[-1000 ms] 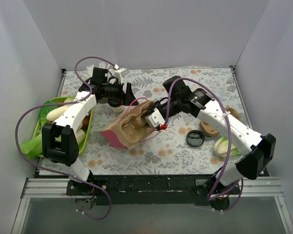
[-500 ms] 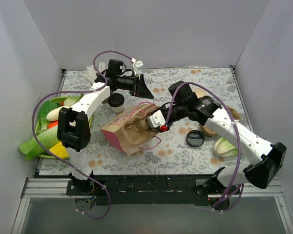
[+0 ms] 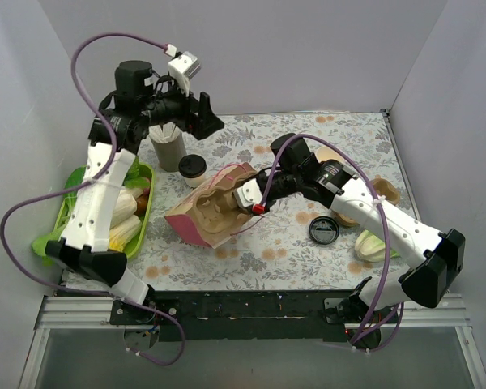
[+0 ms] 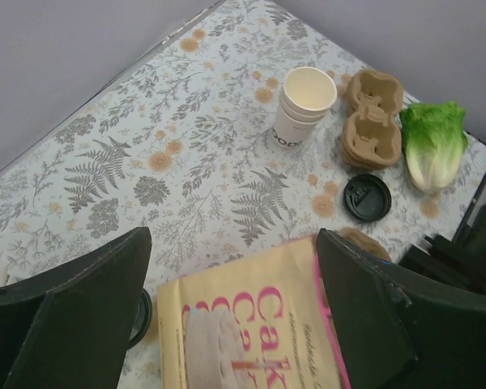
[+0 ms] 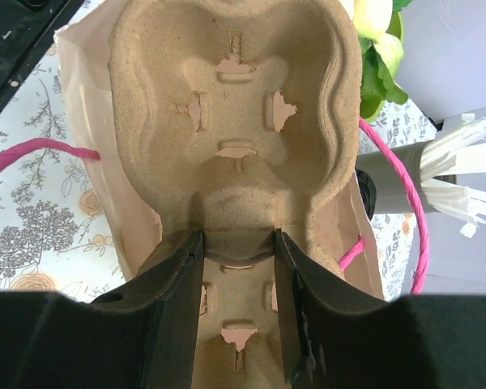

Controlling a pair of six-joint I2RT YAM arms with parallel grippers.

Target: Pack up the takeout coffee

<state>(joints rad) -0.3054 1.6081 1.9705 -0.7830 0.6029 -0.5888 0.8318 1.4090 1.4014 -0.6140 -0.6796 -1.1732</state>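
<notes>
Overhead view looks down from behind on the whole table (image 3: 308,134), left wrist view looks down from high up, right wrist view sits close on the cup tray (image 5: 235,97); all share the paper bag (image 3: 190,229).

the paper bag (image 4: 251,324) runs off the bottom edge of the left wrist view, its pink lettering cut short. just left of the bag, the takeout coffee (image 4: 143,312) shows only a dark sliver behind a blurred finger (image 4: 73,324) of the left gripper (image 4: 231,239). in the right wrist view the cup carrier (image 5: 235,121) covers most of the bag, its near end cut off between the right gripper's (image 5: 236,239) fingers (image 5: 162,300). from above, the right arm (image 3: 373,203) hides part of the lettuce (image 3: 364,243) and carrier stack (image 3: 346,215) right of the bag.
</notes>
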